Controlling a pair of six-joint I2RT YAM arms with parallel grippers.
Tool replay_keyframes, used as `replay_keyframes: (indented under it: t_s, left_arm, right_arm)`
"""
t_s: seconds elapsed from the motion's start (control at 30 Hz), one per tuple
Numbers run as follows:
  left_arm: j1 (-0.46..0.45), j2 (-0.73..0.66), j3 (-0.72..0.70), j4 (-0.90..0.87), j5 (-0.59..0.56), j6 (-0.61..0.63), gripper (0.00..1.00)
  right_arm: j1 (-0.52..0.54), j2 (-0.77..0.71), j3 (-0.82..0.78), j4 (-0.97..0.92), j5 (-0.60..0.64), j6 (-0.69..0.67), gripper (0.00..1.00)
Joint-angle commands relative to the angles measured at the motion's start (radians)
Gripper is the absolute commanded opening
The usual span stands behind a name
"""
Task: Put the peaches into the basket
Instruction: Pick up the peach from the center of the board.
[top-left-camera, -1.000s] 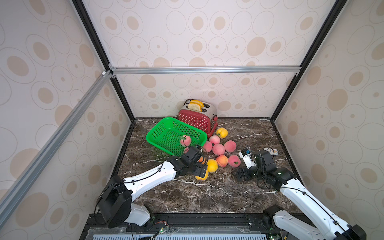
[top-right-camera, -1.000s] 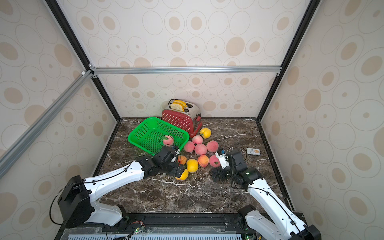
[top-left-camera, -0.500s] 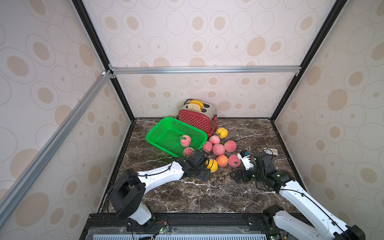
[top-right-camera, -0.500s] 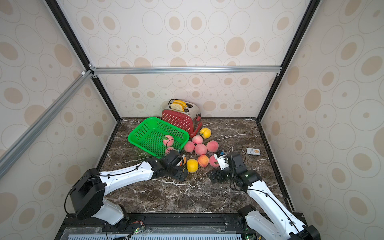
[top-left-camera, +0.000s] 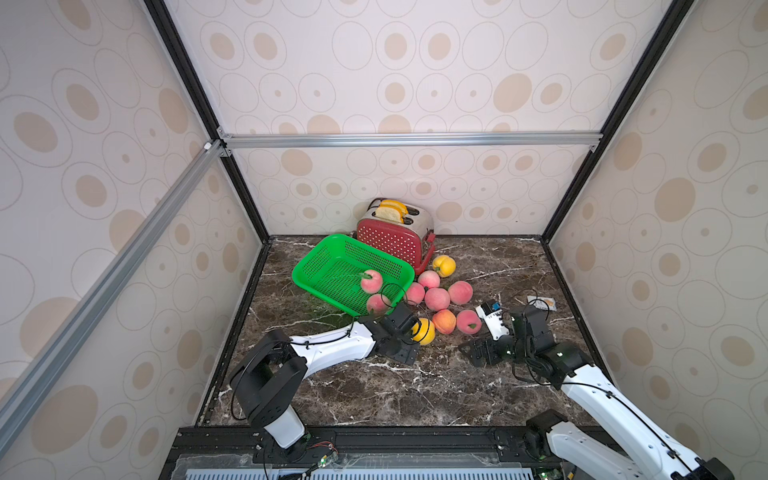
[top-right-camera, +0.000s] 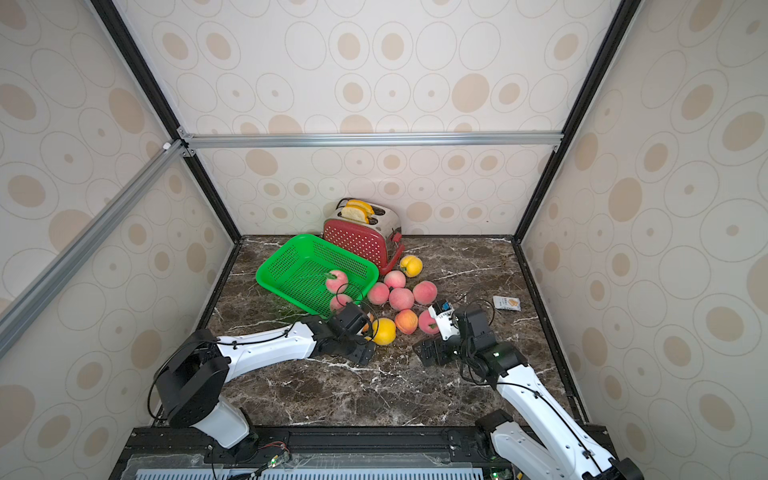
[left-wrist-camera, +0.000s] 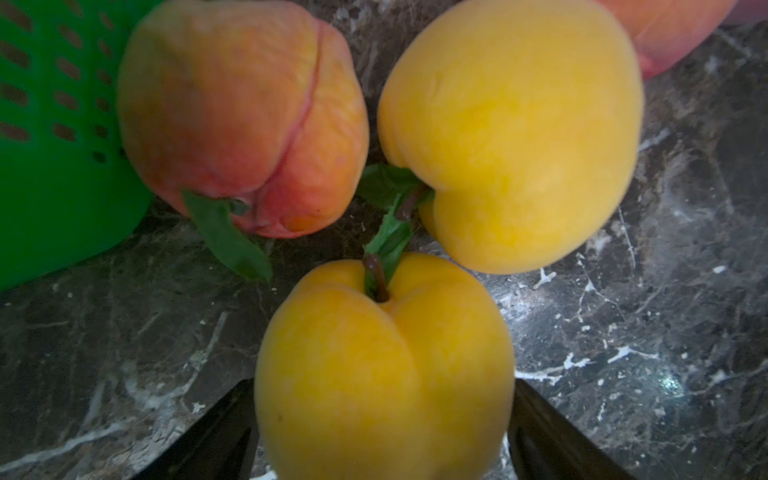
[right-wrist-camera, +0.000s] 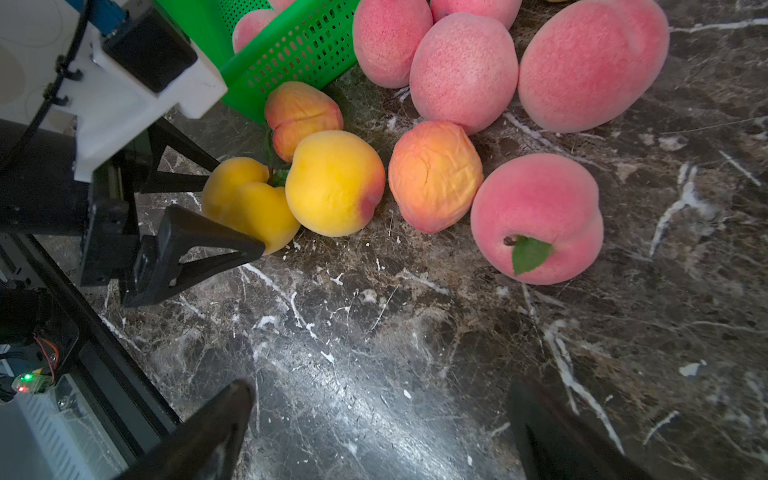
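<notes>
The green basket sits tilted at the back left and holds two pink peaches. Several more peaches lie on the marble beside its right rim, pink, orange and yellow. My left gripper is low at the near edge of this cluster, its fingers on both sides of a yellow peach. The right wrist view shows the same fingers around that peach. A second yellow peach and an orange one touch it. My right gripper hovers open over bare marble, short of a pink peach.
A red white-dotted toaster with bread slices stands against the back wall behind the basket. A small packet lies near the right wall. Patterned walls close in the table on three sides. The right arm's wrist sits right of the peach cluster.
My left gripper dropped to the yellow peach and began to narrow its jaws around it. The right arm barely shifted.
</notes>
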Motion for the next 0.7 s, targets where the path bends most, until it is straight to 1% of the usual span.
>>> replay_keyframes:
  t_s: [0.0,0.07,0.13,0.3,0.47,0.67]
  left_arm:
    - [-0.008,-0.004,0.023,-0.002,-0.012,0.019,0.80]
    - [-0.008,-0.006,0.020,-0.005,-0.008,0.020,0.75]
    - [-0.008,-0.013,0.014,-0.003,0.001,0.016,0.74]
    - [-0.008,-0.053,-0.009,-0.007,0.023,0.005,0.67]
    - [-0.019,-0.137,-0.020,-0.048,0.057,-0.004,0.67]
    - [-0.039,-0.273,-0.002,-0.129,0.027,-0.020,0.67]
  right_arm:
    - [-0.003,-0.002,-0.018,0.006,-0.004,0.003,1.00]
    - [-0.003,-0.005,-0.022,0.008,-0.002,0.003,1.00]
    - [-0.003,-0.012,-0.025,0.007,0.005,0.005,1.00]
    - [-0.003,-0.025,-0.021,0.004,0.014,0.001,1.00]
    - [-0.003,-0.019,-0.025,0.005,0.030,-0.010,1.00]
    - [-0.003,-0.014,-0.028,0.013,0.034,-0.006,1.00]
